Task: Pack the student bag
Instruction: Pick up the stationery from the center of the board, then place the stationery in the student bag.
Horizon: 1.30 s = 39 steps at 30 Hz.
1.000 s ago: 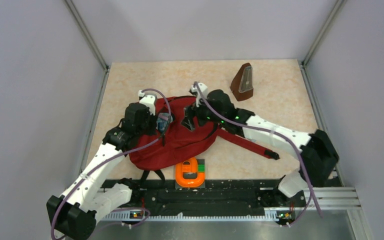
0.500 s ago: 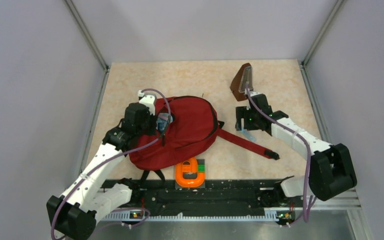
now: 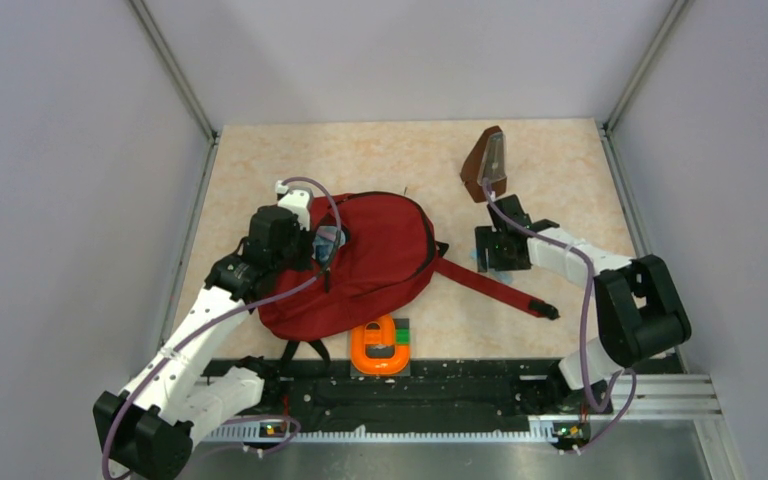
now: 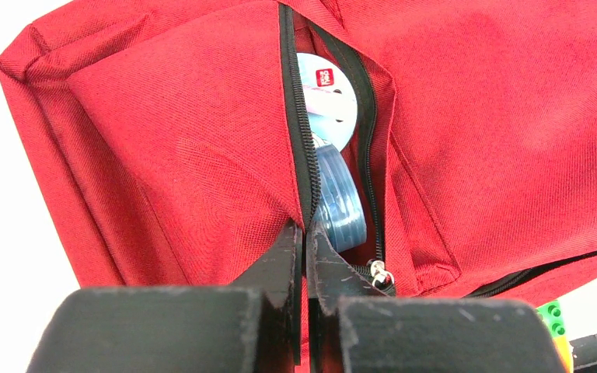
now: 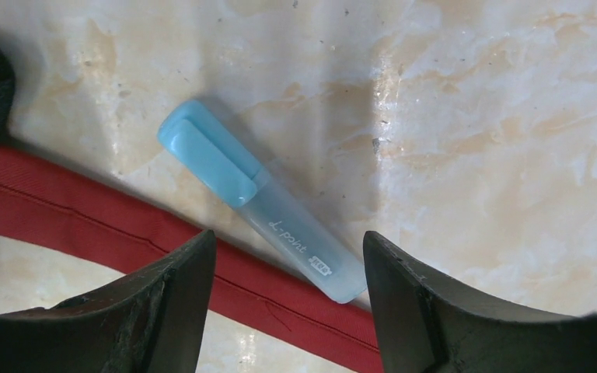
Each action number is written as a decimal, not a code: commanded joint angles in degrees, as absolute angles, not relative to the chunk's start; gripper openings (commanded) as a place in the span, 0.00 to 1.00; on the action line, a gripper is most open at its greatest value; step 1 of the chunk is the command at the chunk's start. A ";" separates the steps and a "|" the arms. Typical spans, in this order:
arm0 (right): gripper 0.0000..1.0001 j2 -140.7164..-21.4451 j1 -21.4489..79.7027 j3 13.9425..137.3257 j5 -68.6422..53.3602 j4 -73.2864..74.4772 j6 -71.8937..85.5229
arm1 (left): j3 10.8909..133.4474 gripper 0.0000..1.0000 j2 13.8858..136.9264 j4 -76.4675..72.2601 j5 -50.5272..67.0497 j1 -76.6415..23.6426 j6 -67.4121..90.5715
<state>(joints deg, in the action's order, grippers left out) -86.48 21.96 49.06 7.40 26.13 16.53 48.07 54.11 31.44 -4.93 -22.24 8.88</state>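
The dark-red student bag lies in the middle of the table, its long red strap running right. My left gripper is shut on the bag's zipper edge, holding the pocket open; a blue round case and a white item show inside. My right gripper is open, just above a light-blue highlighter that lies on the table beside the red strap. The highlighter's near end sits between the fingers.
A brown metronome stands at the back right. An orange closed loop with a crossbar with a green block lies at the near edge below the bag. Black bag straps trail toward the arm bases.
My right arm left the bag's top, swung right and came down over the highlighter by the strap. The left gripper and the bag have stayed put.
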 commanded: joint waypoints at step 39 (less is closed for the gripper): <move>0.00 -106.54 35.83 93.08 -32.23 22.78 12.11 | 45.12 0.00 56.50 22.24 -0.35 -21.45 22.04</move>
<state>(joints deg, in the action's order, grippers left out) -100.18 33.58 83.24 -22.61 16.32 10.55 44.34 54.59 26.68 -2.79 -21.78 13.17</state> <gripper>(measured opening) 0.152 0.015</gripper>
